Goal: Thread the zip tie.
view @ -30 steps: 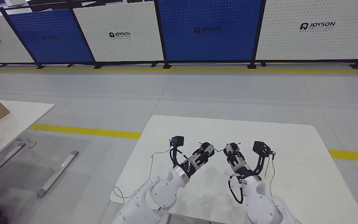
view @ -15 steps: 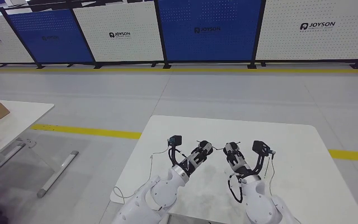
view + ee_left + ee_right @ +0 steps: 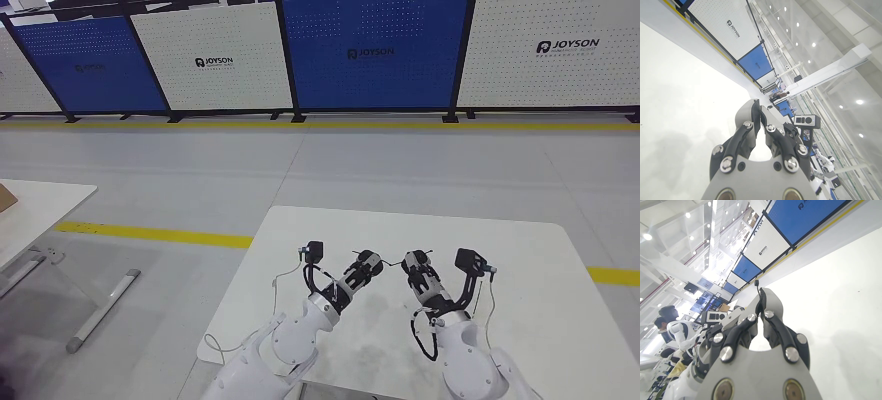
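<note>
Sticking head-outward, lengthwise from pinching right fingers (image 3: 773,302): zip tie (image 3: 756,283).

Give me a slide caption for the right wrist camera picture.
Black zip tie pinched in the shut right end effector, its head sticking out, white table beyond.

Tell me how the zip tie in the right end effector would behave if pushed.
The zip tie is a thin strip sticking nearly straight out of the right end effector, so that short length is probably springy rather than floppy. It looks light, and likely to flex sideways if its small head is pushed.
</note>
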You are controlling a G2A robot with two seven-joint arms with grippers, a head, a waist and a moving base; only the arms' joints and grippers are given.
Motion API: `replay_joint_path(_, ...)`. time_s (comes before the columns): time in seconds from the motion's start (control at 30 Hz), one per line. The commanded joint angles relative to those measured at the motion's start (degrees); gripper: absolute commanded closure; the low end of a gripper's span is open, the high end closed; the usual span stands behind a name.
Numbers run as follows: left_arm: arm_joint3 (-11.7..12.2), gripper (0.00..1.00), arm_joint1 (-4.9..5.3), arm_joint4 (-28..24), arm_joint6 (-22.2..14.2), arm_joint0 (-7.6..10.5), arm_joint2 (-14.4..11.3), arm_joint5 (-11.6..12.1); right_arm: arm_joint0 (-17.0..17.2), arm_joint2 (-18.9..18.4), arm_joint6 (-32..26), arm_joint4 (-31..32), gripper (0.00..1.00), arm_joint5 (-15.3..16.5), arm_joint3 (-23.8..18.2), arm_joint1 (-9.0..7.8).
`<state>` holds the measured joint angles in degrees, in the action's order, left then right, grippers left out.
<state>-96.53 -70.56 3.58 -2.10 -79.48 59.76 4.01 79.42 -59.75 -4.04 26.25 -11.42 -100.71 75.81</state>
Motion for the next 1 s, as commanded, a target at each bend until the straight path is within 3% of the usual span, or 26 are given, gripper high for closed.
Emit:
replay_joint_path(0.0, 0.00, 1.00, 0.00, 0.05, -0.03, -0.01, 0.02, 0.02, -0.05, -0.12, -0.10, -0.04, 1.00, -0.04, 0.09, 0.07)
replay_joint_path(0.97, 0.00, 1.00, 0.00, 0.05, -0.03, -0.01, 0.02, 0.02, 1.95, -1.70, 0.35, 1.95, 1.00, 1.24, -1.68, 0.28)
